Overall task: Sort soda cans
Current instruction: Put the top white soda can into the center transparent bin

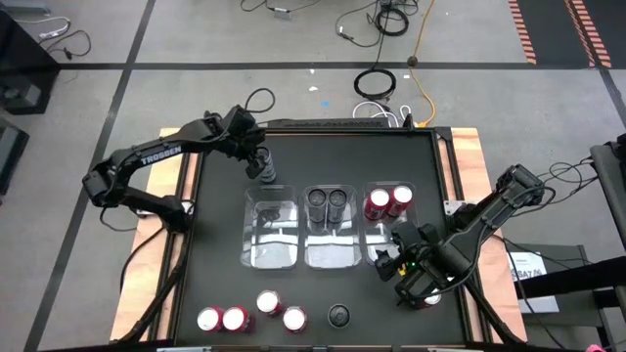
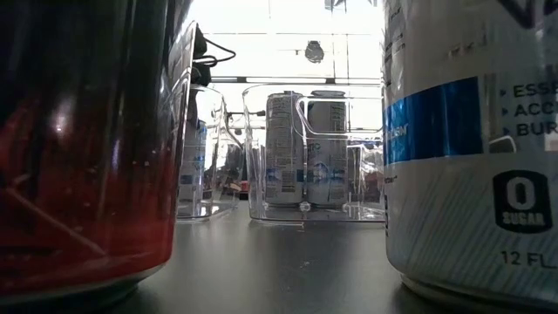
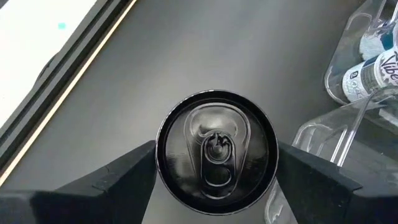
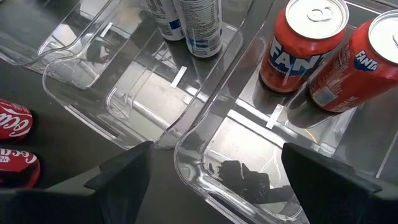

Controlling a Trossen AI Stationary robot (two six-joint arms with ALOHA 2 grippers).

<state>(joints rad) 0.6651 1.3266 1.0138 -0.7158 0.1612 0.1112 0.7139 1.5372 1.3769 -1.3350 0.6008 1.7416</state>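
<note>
My left gripper [image 1: 262, 168] stands just beyond the far end of the left clear bin [image 1: 271, 233], closing on a black-topped soda can [image 3: 216, 148]. My right gripper [image 1: 396, 259] hovers open and empty over the near end of the right bin [image 4: 205, 134]. Two red cans [image 1: 388, 200] stand in the right bin's far end, and two dark-topped cans [image 1: 328, 200] stand in the middle bin. Several red cans [image 1: 249, 313] and one dark can [image 1: 338, 315] stand on their bases near the table's near edge. My left gripper [image 3: 216, 155] has the black-topped can between its two fingers [image 3: 134, 165], one on each side of the can's wall just below the rim [image 3: 160, 155]. The fingers come from above, pointing down. The can is upright; whether its base is on the table cannot be seen.
Three clear bins sit side by side mid-table; the left one holds no can. In the low view a red can [image 2: 87, 148] and a white-and-blue can [image 2: 471, 148] stand close to the camera. Bare dark table lies between the bins and the near row.
</note>
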